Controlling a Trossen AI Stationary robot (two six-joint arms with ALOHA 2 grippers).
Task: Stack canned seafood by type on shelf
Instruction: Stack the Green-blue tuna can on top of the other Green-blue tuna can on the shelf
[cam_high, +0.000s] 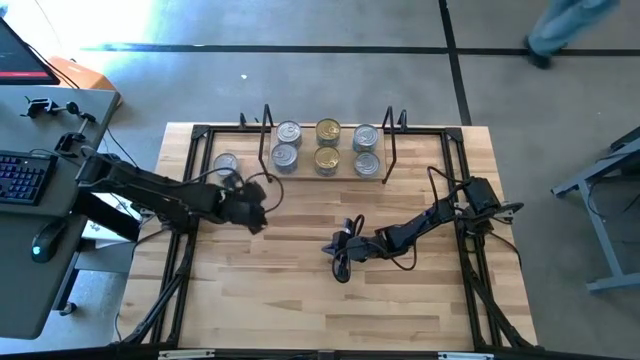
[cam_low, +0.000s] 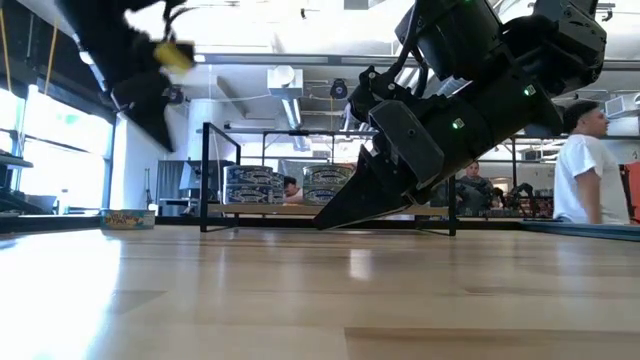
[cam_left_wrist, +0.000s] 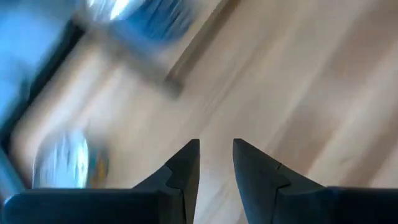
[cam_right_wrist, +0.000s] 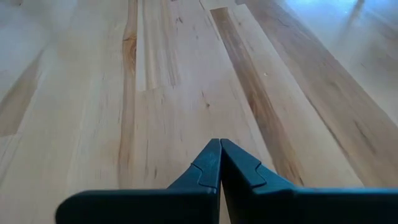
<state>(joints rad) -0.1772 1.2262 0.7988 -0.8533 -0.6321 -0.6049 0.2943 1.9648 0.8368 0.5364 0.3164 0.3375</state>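
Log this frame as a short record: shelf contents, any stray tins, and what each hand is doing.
shelf: six tins in three pairs; silver-lidded tins left and right, gold-lidded tins in the middle
stray tin: on the table, left of the shelf
left hand: near the stray tin, fingers slightly apart, holding nothing
right hand: low over the table's middle, shut, empty
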